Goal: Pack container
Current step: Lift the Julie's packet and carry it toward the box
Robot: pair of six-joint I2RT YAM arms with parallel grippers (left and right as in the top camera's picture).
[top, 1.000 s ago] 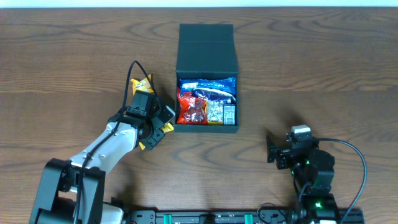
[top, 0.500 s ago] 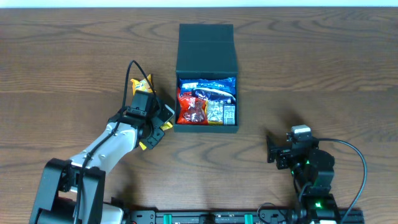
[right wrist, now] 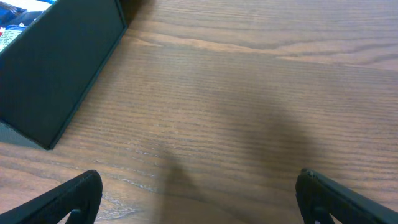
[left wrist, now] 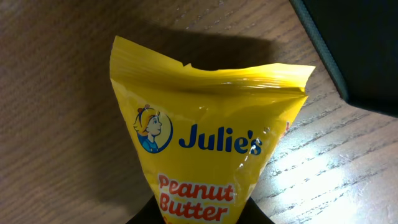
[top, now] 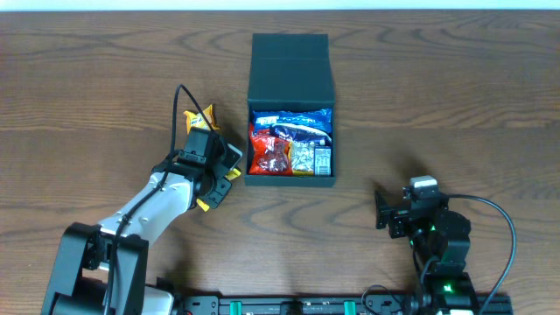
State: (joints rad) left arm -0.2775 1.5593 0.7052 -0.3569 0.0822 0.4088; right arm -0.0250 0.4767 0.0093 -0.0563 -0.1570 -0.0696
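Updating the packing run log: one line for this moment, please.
left gripper: shut on yellow snack packet, beside container | right gripper: open, empty | container: lid open, snacks inside

Only readable stuff is on the yellow packet (left wrist: 205, 143) pinched in the left pincer (left wrist: 199, 214). It says "Julie's" in blue across the middle, just above the pincer tips, with a little cartoon girl's-head logo right beside the name. Under that, closest to the pincer, is "Peanut Butter" in red on two lines. The packets (top: 289, 144) in the container (top: 290, 66), off to that pincer's right, have print too, but it's too small to read from overhead.
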